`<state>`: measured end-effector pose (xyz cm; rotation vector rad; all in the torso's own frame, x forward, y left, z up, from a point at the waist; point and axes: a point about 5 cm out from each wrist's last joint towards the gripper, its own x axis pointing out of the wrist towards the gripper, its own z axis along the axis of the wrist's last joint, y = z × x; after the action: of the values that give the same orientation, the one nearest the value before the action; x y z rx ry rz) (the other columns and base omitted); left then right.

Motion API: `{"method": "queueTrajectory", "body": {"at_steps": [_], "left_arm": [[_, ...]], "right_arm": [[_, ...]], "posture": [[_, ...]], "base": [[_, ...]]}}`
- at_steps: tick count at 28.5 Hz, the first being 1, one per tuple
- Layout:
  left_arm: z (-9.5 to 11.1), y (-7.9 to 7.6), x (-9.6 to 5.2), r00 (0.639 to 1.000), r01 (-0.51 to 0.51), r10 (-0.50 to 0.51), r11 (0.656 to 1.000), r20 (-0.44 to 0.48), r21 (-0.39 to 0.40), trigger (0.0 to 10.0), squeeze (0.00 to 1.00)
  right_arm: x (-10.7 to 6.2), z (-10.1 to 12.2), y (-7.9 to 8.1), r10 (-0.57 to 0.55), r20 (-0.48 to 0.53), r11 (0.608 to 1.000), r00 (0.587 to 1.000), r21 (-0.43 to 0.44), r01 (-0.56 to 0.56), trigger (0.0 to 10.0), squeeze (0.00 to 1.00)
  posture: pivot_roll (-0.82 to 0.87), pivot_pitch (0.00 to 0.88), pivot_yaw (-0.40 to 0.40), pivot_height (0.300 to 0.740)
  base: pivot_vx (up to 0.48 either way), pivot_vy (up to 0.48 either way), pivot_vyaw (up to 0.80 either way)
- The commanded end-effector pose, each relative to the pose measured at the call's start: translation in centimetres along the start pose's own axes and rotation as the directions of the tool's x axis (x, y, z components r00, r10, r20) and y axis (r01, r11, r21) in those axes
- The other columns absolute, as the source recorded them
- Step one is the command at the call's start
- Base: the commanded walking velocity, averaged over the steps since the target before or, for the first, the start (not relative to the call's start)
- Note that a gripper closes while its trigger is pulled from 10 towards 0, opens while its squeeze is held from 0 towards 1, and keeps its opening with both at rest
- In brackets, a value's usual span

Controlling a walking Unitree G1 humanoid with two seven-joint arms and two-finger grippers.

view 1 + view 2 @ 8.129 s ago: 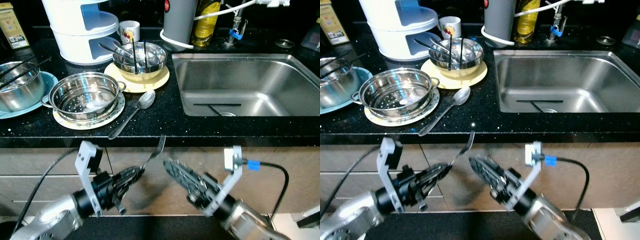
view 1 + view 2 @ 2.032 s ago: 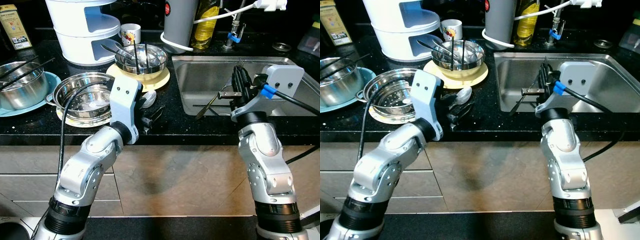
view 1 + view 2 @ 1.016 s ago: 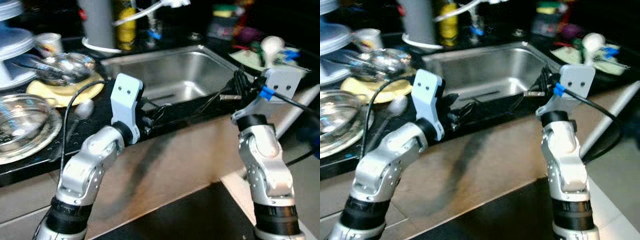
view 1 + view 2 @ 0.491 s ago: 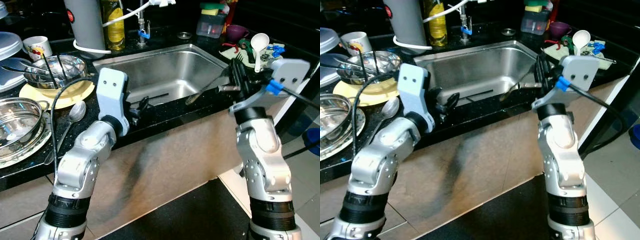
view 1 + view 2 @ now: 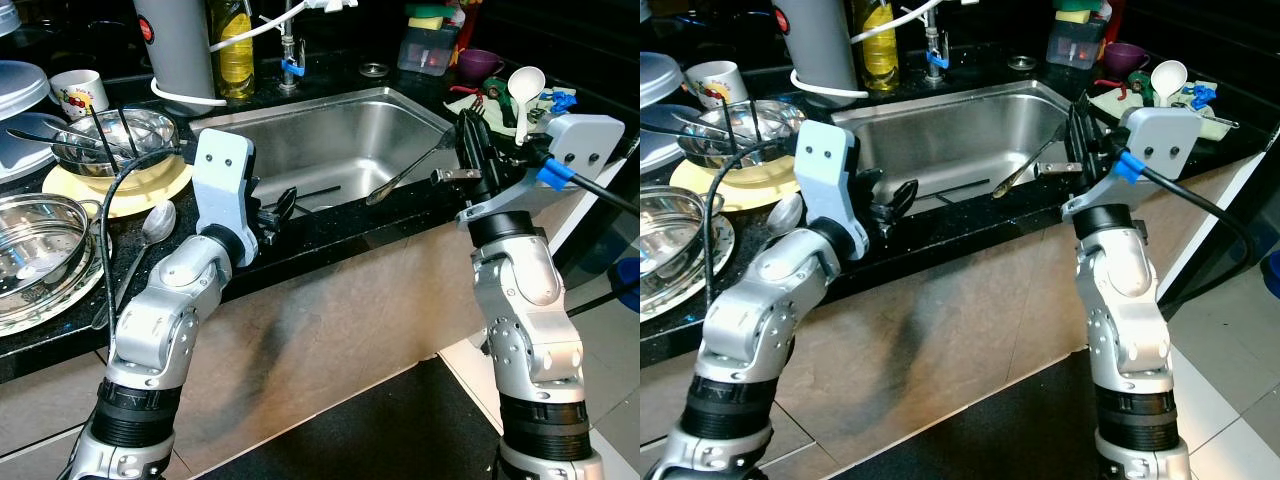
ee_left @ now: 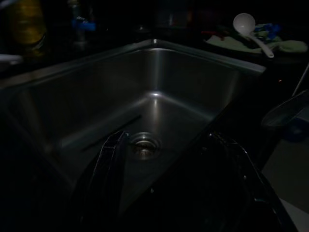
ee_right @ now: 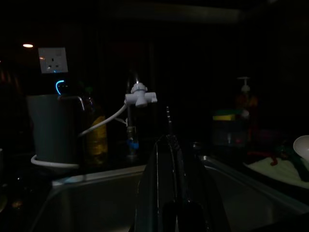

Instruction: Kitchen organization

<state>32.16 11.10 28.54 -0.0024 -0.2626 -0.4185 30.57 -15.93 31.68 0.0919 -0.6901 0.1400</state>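
My right gripper [image 5: 470,148] is shut on a metal fork [image 5: 405,178] above the right front corner of the steel sink [image 5: 330,140]. The fork's handle slants down and left over the basin. In the right wrist view its tines [image 7: 167,113] stick up past the closed fingers [image 7: 164,193]. At the sink's front rim my left gripper [image 5: 276,212] stands open and holds nothing. The left wrist view looks between its spread fingers [image 6: 108,164] down at the drain [image 6: 142,145]. A large spoon [image 5: 150,228] lies on the black counter to the left.
On the left of the counter are a steel colander [image 5: 30,250], a bowl of utensils [image 5: 110,135] on a yellow plate, and a mug [image 5: 78,90]. A grey water filter and oil bottle [image 5: 232,50] stand behind. A white ladle [image 5: 525,85] lies right of the sink.
The fork has passed from my left gripper, below the counter edge, to my right gripper, raised over the sink. The left gripper now stands open. The camera has swung right.
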Motion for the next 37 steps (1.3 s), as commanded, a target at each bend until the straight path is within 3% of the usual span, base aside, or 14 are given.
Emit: {"method": "queueTrajectory", "body": {"at_steps": [1, 27, 37], "left_arm": [[0.0, -0.4, 0.1, 1.0, 0.021, -0.021, 1.0, -0.003, 0.002, 10.0, 0.0], [0.5, -0.8, 0.3, 0.998, 0.059, -0.059, 0.998, 0.013, 0.012, 10.0, 0.0], [0.5, -1.7, 0.3, 0.995, 0.103, -0.103, 0.995, 0.017, 0.013, 10.0, 0.0]], "right_arm": [[0.0, 0.3, 0.1, 0.003, 0.023, 1.0, 1.0, -0.005, -0.003, 10.0, 0.0], [-0.1, 0.2, 0.0, 0.003, 0.023, 1.0, 1.0, -0.002, -0.002, 10.0, 0.0], [-0.2, 0.2, -0.3, -0.009, 0.023, 1.0, 1.0, -0.009, 0.009, 10.0, 0.0]], "posture": [[-0.08, 0.164, -0.014, 0.74], [-0.08, 0.163, -0.013, 0.74], [-0.08, 0.162, -0.012, 0.74]], "base": [[0.319, 0.0, 0.0], [0.326, 0.0, 0.0], [0.0, 0.0, 0.0]]}}
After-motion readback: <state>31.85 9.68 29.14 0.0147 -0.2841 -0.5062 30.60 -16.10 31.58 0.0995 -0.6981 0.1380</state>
